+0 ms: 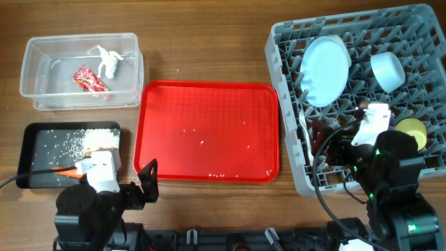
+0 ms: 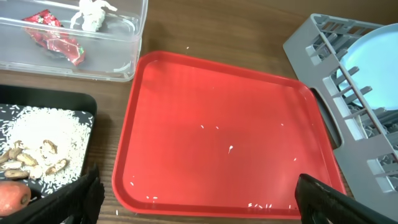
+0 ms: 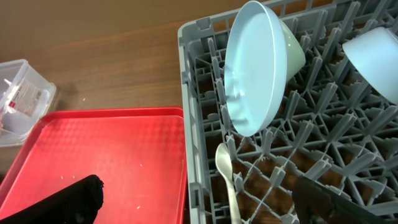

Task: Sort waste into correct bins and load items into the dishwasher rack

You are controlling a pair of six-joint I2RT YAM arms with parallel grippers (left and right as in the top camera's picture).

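The clear tub (image 1: 42,97) at the back left holds the red wrapper (image 1: 90,79) and the white paper scrap (image 1: 108,61). The black tray (image 1: 35,132) in front of it holds rice bits (image 1: 101,139) and the carrot (image 1: 59,169). The grey rack (image 1: 286,63) on the right holds the pale blue plate (image 1: 325,70) on edge, the small blue bowl (image 1: 387,71) and the yellow cup (image 1: 411,130). The mint-green bowl (image 3: 293,53) sits behind the plate. The white spoon (image 3: 227,180) lies in the rack. My left gripper (image 2: 199,205) is open and empty at the red tray's front edge. My right gripper (image 3: 205,202) is open and empty over the rack's left front edge.
The red serving tray (image 1: 209,129) lies in the middle with a few rice grains scattered on it. It sits close between the black tray and the rack. Bare wooden table shows at the back.
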